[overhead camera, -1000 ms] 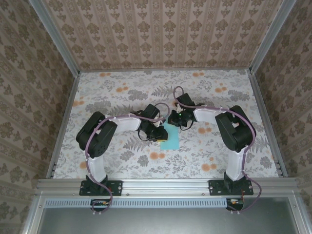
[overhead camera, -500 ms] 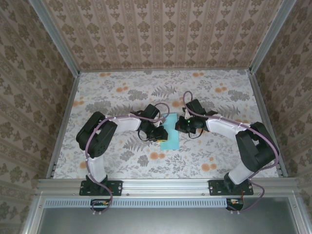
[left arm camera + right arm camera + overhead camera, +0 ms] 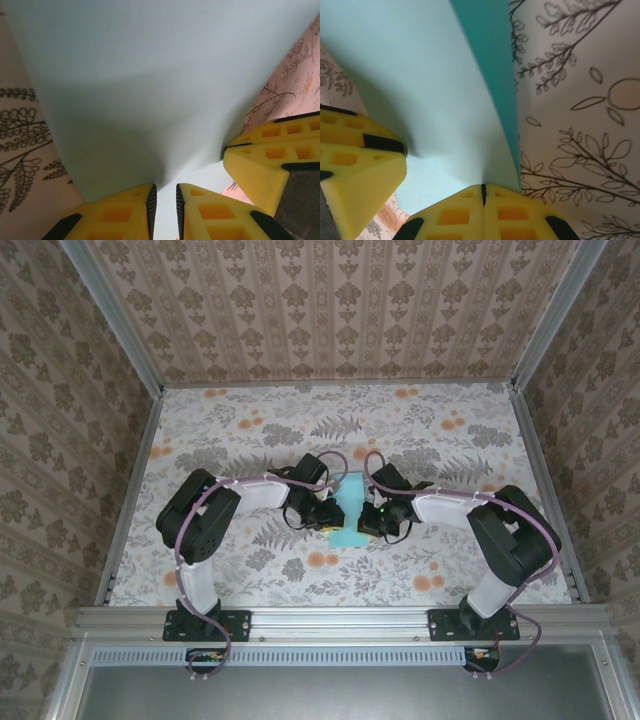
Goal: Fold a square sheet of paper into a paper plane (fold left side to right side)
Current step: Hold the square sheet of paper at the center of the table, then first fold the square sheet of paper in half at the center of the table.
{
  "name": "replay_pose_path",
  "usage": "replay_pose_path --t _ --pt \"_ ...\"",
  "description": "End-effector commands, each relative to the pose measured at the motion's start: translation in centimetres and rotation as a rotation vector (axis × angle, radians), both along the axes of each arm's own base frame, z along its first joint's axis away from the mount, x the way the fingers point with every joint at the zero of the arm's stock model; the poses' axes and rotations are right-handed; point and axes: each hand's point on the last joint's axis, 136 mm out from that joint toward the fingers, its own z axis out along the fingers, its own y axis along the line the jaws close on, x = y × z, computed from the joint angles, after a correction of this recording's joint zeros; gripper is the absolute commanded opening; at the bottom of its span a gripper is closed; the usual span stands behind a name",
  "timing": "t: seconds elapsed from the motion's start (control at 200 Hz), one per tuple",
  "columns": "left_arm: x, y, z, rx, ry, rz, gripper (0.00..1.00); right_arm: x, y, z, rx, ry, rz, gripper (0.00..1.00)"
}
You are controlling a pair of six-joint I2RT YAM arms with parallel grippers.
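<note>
The light blue square sheet of paper (image 3: 350, 502) lies mid-table between my two grippers. In the right wrist view my right gripper (image 3: 482, 186) is shut on the edge of the paper (image 3: 420, 75), which curves up from the table, its darker teal side (image 3: 495, 60) showing. In the left wrist view the paper (image 3: 150, 75) lies under and ahead of my left gripper (image 3: 164, 192). Its jaws stand a narrow gap apart, with paper showing between them. From above, my left gripper (image 3: 328, 520) and right gripper (image 3: 368, 523) almost touch at the sheet's near end. No paper plane shape shows.
The sheet rests on a floral-patterned tabletop (image 3: 250, 430). Patterned walls with metal frame posts (image 3: 130, 490) close in the table on the left, right and back. The right gripper's yellow finger (image 3: 260, 160) sits close beside the left one.
My right arm has swung its gripper from behind the sheet round to its near right edge and taken hold of it. The left gripper has stayed put.
</note>
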Motion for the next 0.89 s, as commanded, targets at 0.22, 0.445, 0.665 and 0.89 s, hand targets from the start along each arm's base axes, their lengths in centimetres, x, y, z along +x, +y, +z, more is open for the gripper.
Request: replay_pose_path --t 0.22,0.445,0.665,0.89 --pt "2.1 -2.0 2.8 -0.033 -0.048 0.000 0.24 -2.3 -2.3 -2.8 -0.147 0.121 0.000 0.05" --pt "3.8 -1.8 1.5 -0.006 -0.060 -0.003 0.22 -2.6 -2.6 -3.2 -0.163 0.141 0.004 0.05" --pt "5.2 -1.7 0.7 -0.009 -0.076 0.019 0.19 -2.7 -2.8 -3.3 -0.183 0.147 0.012 0.05" --pt "7.0 -1.1 0.3 -0.006 -0.105 0.053 0.18 -3.0 -3.3 -3.5 -0.211 0.158 0.027 0.05"
